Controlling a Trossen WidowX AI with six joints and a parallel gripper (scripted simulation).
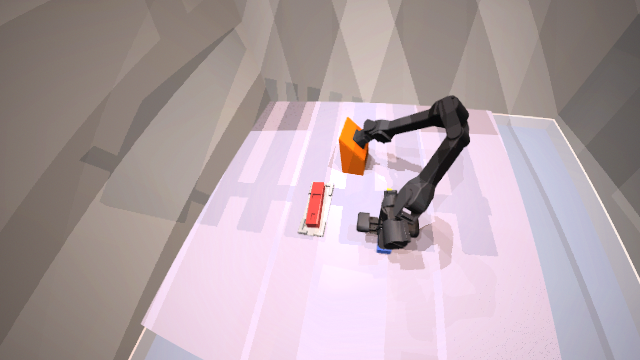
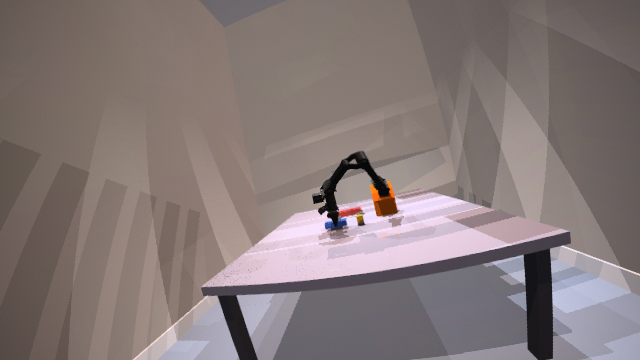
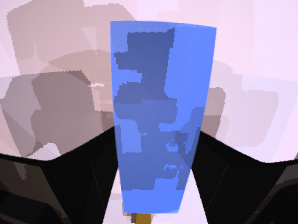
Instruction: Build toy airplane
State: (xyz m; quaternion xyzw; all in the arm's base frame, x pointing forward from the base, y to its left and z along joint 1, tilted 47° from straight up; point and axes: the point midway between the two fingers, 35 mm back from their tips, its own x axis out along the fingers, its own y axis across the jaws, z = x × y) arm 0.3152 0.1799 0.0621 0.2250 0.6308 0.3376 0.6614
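Straddling the blue wing (image 1: 384, 250) (image 2: 330, 225) (image 3: 160, 115) on the table (image 1: 280, 300) (image 2: 425, 250), the gripper (image 2: 335, 226) (image 3: 154, 129) has its fingers about half open, pressed against both sides of it. Over there the red fuselage (image 1: 315, 204) (image 2: 350, 211) lies in the pale cradle (image 1: 326, 210); the yellow fin (image 2: 360, 219) (image 3: 143, 219) is near the wing.

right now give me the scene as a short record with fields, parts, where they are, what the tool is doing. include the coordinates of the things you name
fuselage: red block (image 1: 314, 212) (image 2: 350, 212), lying lengthwise in the pale jig (image 1: 327, 209)
wing: blue block (image 1: 384, 250) (image 2: 328, 225) (image 3: 192, 65), outside the jig
tail fin: likely the small yellow piece (image 1: 389, 190) (image 2: 360, 219) (image 3: 143, 219), standing near the wing, outside the jig
tool: black fingers closed on the wing's sides
arm mount: orange block (image 1: 354, 160) (image 2: 386, 206)
still to fit: wing, tail fin
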